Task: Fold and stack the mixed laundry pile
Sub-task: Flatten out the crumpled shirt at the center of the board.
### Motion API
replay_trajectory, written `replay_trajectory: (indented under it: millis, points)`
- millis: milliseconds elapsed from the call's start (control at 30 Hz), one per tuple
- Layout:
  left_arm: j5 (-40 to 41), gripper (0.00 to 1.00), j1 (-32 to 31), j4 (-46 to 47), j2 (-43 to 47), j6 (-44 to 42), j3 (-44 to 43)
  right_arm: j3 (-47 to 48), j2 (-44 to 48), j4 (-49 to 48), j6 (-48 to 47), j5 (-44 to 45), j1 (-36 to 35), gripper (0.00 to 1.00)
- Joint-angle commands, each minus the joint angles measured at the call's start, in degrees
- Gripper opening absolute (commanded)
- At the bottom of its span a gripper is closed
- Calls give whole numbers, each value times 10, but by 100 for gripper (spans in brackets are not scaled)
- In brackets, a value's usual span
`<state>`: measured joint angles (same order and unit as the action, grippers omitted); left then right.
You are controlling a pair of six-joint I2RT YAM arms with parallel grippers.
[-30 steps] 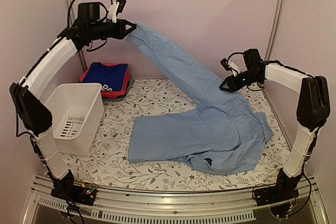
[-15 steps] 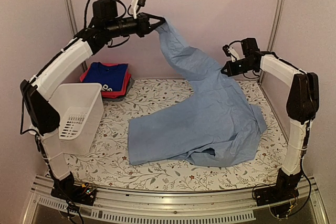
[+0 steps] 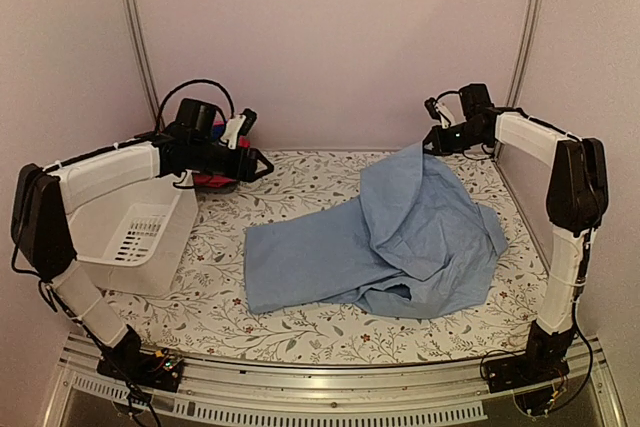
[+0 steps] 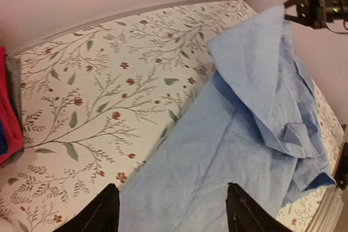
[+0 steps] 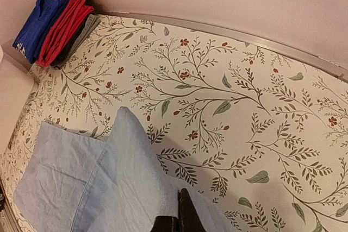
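The large pale-blue shirt (image 3: 400, 237) lies crumpled over the middle and right of the flowered table. One edge rises to my right gripper (image 3: 432, 139) at the back right, which is shut on the shirt (image 5: 109, 172) with its fingers (image 5: 182, 215) pressed together. My left gripper (image 3: 255, 162) hangs open well above the table at the back left, empty. In its wrist view the fingertips (image 4: 106, 210) stand wide apart above the shirt's near edge (image 4: 217, 156). A folded stack (image 5: 54, 20) of blue, red and grey garments sits in the back left corner, mostly hidden behind the left arm in the top view.
A white slotted plastic basket (image 3: 130, 237) stands at the left edge of the table, under the left arm. The back wall and metal corner posts (image 3: 135, 37) close the space. Bare flowered tablecloth (image 3: 300, 182) shows between the stack and the shirt.
My left gripper opened and let go of the shirt, then came down partway, still well above the table. The raised cloth fell onto the table. The right gripper shut on the shirt's edge and keeps it.
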<state>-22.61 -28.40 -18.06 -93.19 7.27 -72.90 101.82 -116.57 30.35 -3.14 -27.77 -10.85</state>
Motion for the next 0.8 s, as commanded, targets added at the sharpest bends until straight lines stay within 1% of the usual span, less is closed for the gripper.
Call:
replay_trajectory:
  millis: [0,67,167,233,333,400,433,467,633,767]
  points:
    - [105,63,46,-31,-27,83,-19,-10,47,-19,12,-19,0,0]
    - [127,60,54,-80,-71,101,-30,-17,55,-20,13,-21,0,0]
    - [137,57,54,-120,-117,126,-40,-28,65,-20,16,-21,0,0]
    - [140,58,52,-127,-130,144,-38,-38,75,-20,17,-19,0,0]
    - [167,59,44,-149,-148,168,-40,-50,86,-21,20,-16,0,0]
    - [196,55,40,-170,-164,188,-45,-56,92,-22,21,-15,0,0]
    - [201,53,38,-173,-172,202,-42,-58,94,-23,21,-15,0,0]
    - [203,53,38,-173,-178,211,-39,-61,96,-23,22,-16,0,0]
    - [201,56,23,-179,-215,234,-35,-67,101,-23,22,-13,0,0]
    - [201,56,14,-169,-224,255,-24,-70,103,-23,21,-13,0,0]
